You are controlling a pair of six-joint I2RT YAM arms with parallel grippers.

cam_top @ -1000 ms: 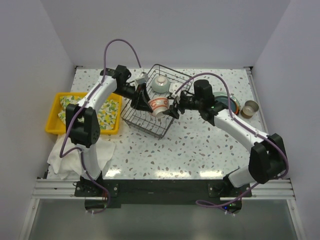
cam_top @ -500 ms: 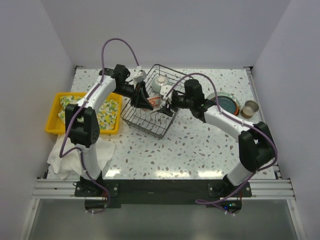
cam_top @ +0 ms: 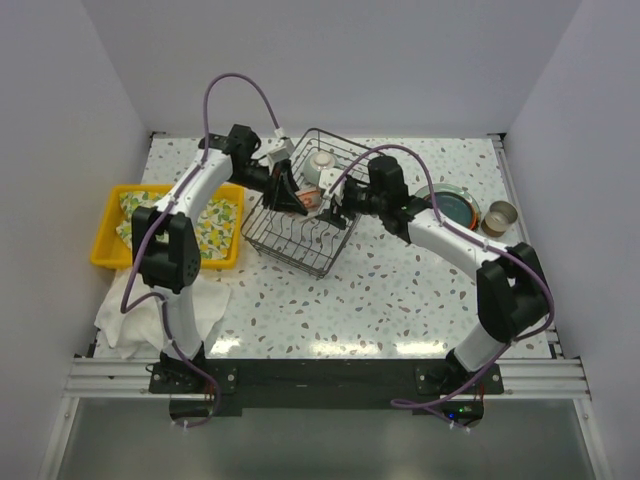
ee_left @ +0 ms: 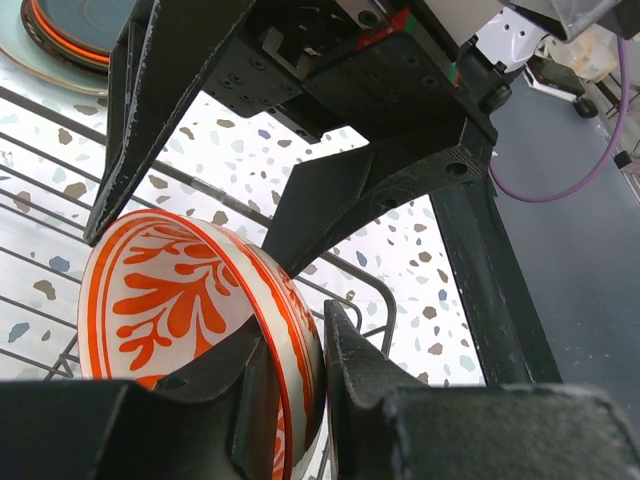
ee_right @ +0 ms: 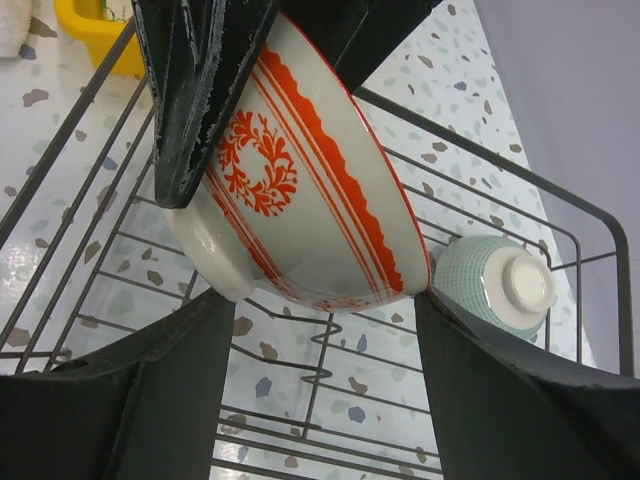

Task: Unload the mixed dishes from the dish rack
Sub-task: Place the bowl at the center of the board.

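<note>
**Patterned bowl over the rack**

Tilted above the dish rack (ee_right: 560,215) wires: white bowl (ee_right: 300,200), orange-red wreaths, stripes, scalloped red rim. Its rim is pinched by left pincer (ee_left: 298,335); right pincer (ee_right: 320,298) spread wide, flanking it. Nearby in rack, celadon bowl (ee_right: 495,280), foot showing

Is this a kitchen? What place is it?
Probably a robot test booth, not a home kitchen: plain white walls around a speckled table, left arm and right arm bolted at its edge, a wire dish rack.

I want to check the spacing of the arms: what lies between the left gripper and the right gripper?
The red-patterned bowl lies there, its rim pinched by the left gripper; the top view shows it.
</note>
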